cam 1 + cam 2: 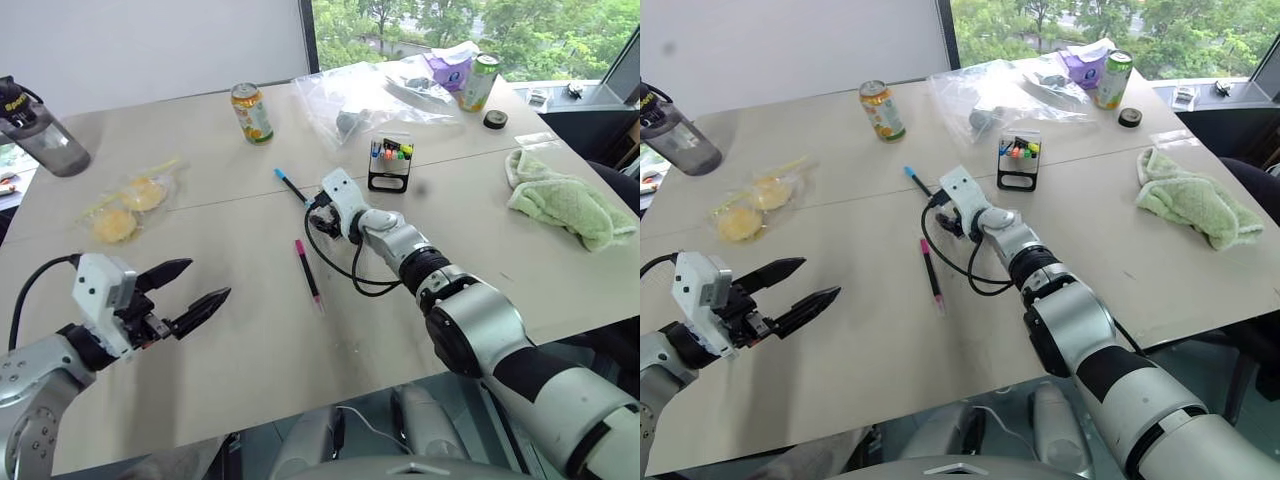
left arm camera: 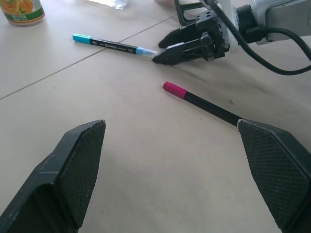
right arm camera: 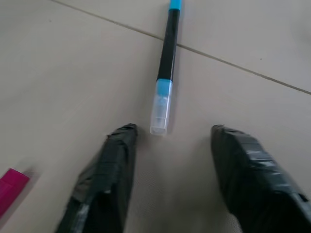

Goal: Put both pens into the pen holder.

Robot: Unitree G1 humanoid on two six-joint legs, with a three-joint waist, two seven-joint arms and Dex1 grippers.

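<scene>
Blue-capped pen [image 3: 166, 68] lies flat on the counter [image 1: 240, 340] just beyond the right claw [image 3: 170, 141], whose half-spread fingers hold nothing, so closing this short could nip only the clear tip and flick it away from the pen holder [image 1: 389, 165].

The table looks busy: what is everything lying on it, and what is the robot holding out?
Table: one, beige.
Blue pen: one, black barrel, mid-table, its clear tip by the right fingers.
Pink pen: one, black barrel, nearer the robot.
Pen holder: one, black frame, bright markers inside, behind the pens.
Drink cans: two, orange at the back, green far right.
Water bottle: one, grey, far left.
Plastic bags: clear at the back; one with yellow contents on the left.
Towel: one, green, right.
Tape roll: one, black.
Left fingers: black, open, above the table.
Right fingers: black, apart, astride the blue pen's tip.
</scene>
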